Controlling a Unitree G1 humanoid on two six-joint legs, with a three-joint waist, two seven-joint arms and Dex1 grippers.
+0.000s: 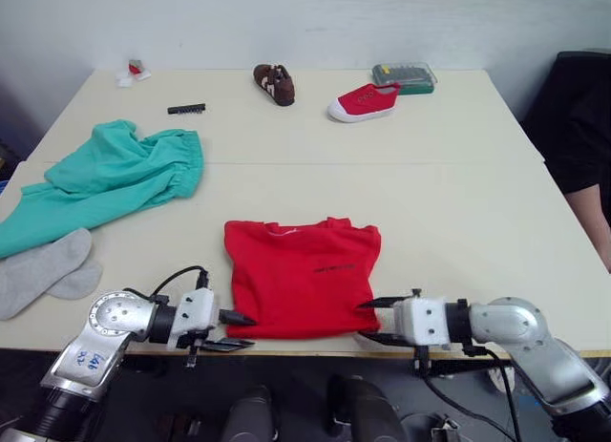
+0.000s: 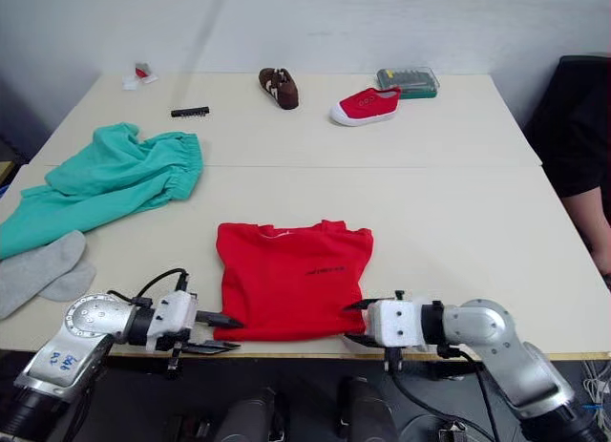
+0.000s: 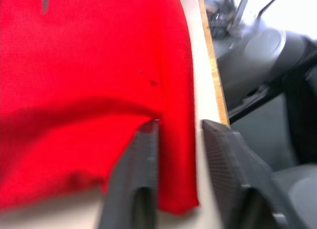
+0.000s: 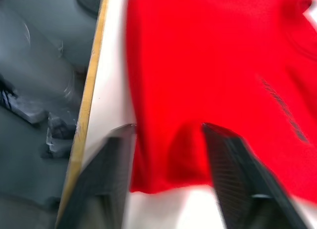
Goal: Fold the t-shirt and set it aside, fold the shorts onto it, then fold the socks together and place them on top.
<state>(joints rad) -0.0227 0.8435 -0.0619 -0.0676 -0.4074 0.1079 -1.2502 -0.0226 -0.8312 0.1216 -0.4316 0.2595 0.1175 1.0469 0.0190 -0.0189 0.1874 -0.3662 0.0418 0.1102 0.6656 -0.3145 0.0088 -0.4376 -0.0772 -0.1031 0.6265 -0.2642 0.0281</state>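
Observation:
The red t-shirt (image 1: 301, 275) lies flat as a folded rectangle near the table's front edge, collar facing away. My left gripper (image 1: 237, 331) is open at its near-left corner; the left wrist view has the cloth's edge (image 3: 173, 115) lying between the two fingers (image 3: 133, 179). At the near-right corner my right gripper (image 1: 374, 320) is open too, and red cloth (image 4: 168, 155) sits between its fingers (image 4: 242, 179). The teal shorts (image 1: 105, 179) are crumpled at the left. The grey socks (image 1: 43, 270) lie at the front left, beside the shorts.
At the back of the table (image 1: 458, 203) are a red shoe (image 1: 363, 101), a brown shoe (image 1: 274, 83), a green case (image 1: 405, 76), a black strip (image 1: 186, 108) and a small wrapper (image 1: 134, 72). A person in black (image 1: 582, 127) stands at the right edge.

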